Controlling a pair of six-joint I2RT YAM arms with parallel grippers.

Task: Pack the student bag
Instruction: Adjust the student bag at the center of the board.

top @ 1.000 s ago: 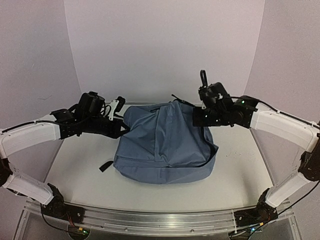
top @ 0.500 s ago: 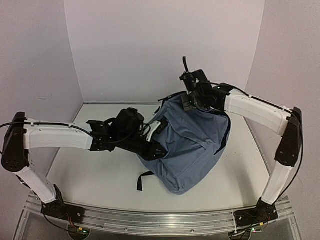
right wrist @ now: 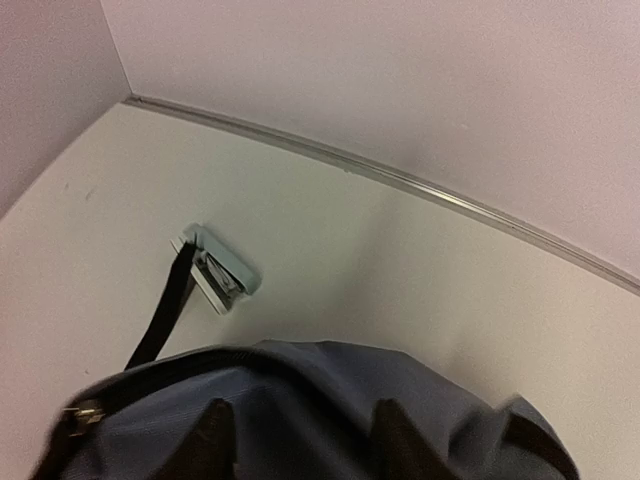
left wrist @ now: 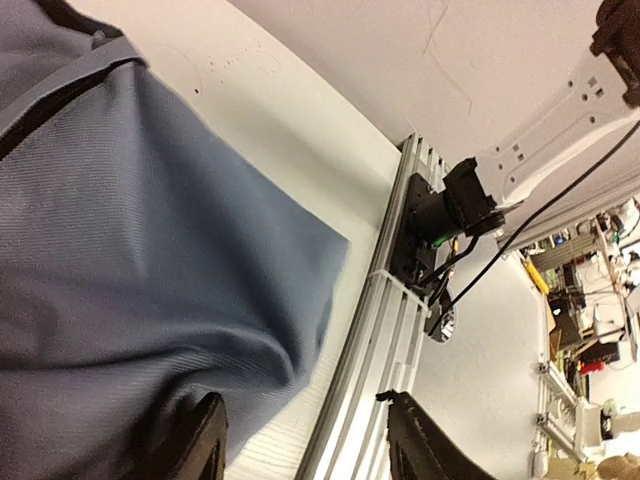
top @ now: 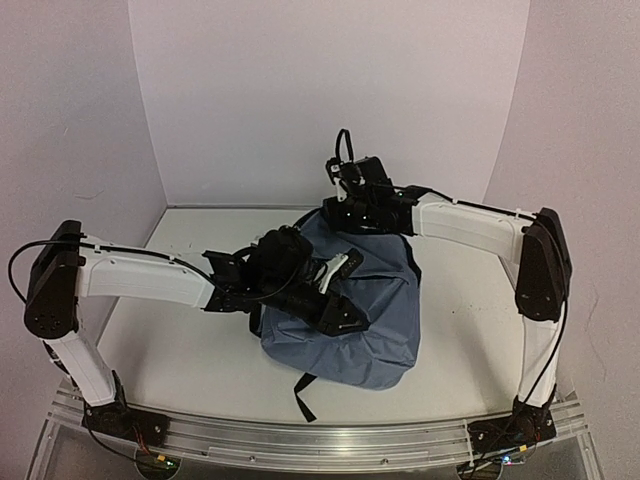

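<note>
- The student bag (top: pixel 375 325) lies slumped on the white table (top: pixel 170 345), a little right of centre. One black strap (top: pixel 301 396) trails toward the near edge.
- My left gripper (left wrist: pixel 305 415) hangs over the bag's left half. On its wrist view I see both fingers spread well apart, with blue fabric beneath them and nothing pinched.
- My right gripper (right wrist: pixel 300 425) sits at the bag's far top edge. Its fingers are also apart above the cloth, and I see nothing in their grip.
- Beyond the bag a pale flat piece (right wrist: pixel 222 268) lies on the table with a dark band (right wrist: pixel 165 320) running from it. I cannot tell what it is.
</note>
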